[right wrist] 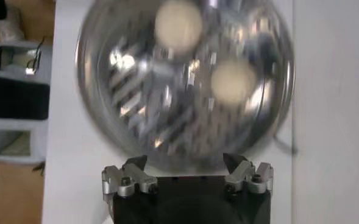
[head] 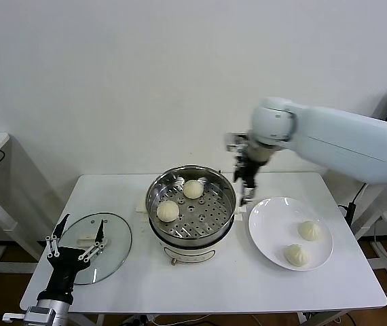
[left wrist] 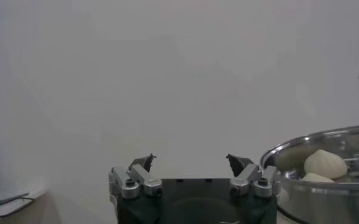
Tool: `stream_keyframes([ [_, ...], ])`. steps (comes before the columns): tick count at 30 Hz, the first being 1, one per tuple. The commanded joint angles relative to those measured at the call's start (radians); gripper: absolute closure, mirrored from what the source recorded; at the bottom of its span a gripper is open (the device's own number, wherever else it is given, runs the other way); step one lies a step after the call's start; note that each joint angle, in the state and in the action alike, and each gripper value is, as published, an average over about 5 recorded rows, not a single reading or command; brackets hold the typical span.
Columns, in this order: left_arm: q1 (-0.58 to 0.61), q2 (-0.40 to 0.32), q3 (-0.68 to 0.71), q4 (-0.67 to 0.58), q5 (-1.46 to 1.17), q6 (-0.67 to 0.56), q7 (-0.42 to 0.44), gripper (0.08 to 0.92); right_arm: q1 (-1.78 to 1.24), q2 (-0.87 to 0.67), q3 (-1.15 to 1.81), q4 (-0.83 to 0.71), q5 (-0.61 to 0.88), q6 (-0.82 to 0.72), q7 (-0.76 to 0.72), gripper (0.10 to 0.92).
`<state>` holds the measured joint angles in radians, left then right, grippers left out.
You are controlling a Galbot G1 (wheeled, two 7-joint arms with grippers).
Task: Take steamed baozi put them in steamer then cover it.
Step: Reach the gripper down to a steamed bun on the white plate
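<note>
From my head camera, my right end effector (head: 247, 193) hangs open and empty over the steamer's (head: 191, 204) right rim; two baozi (head: 168, 211) lie on its tray, two more on the white plate (head: 268, 234). My left end effector (head: 76, 241), open, hovers over the glass cover (head: 115, 234) on the bench (head: 248, 285).

Left wrist: open fingers (left wrist: 144, 163), steamer (left wrist: 325, 176) beside.

Right wrist: spread fingers (right wrist: 237, 163) above the steamer (right wrist: 136, 91).

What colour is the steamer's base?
Cream-white, under the shiny steel steamer; clearest in the head view.
</note>
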<state>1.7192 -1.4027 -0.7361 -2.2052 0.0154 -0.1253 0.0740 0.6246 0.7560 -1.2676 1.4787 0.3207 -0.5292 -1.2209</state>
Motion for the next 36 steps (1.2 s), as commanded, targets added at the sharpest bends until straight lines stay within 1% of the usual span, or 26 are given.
stream_keyframes([
  [1,0.003,-0.003,0.002,-0.001,0.001,0.000,-0.001,0.177,-0.140,-0.284,0.034,0.053,-0.197,0.267,-0.087,0.203],
  [7,0.001,-0.004,0.005,0.004,0.002,0.001,0.000,0.177,-0.359,-0.294,0.192,0.014,-0.313,0.319,-0.091,0.203],
  [11,0.000,-0.003,0.004,0.008,0.002,0.001,0.000,0.177,-0.446,-0.293,0.247,-0.001,-0.350,0.321,-0.091,0.203],
  [24,-0.007,-0.003,0.010,0.012,0.002,0.005,-0.002,0.177,-0.613,-0.251,0.352,-0.057,-0.388,0.309,-0.058,0.203],
  [36,-0.015,-0.005,0.015,0.021,0.003,0.007,-0.004,0.177,-0.668,-0.187,0.405,-0.122,-0.415,0.307,-0.023,0.203],
])
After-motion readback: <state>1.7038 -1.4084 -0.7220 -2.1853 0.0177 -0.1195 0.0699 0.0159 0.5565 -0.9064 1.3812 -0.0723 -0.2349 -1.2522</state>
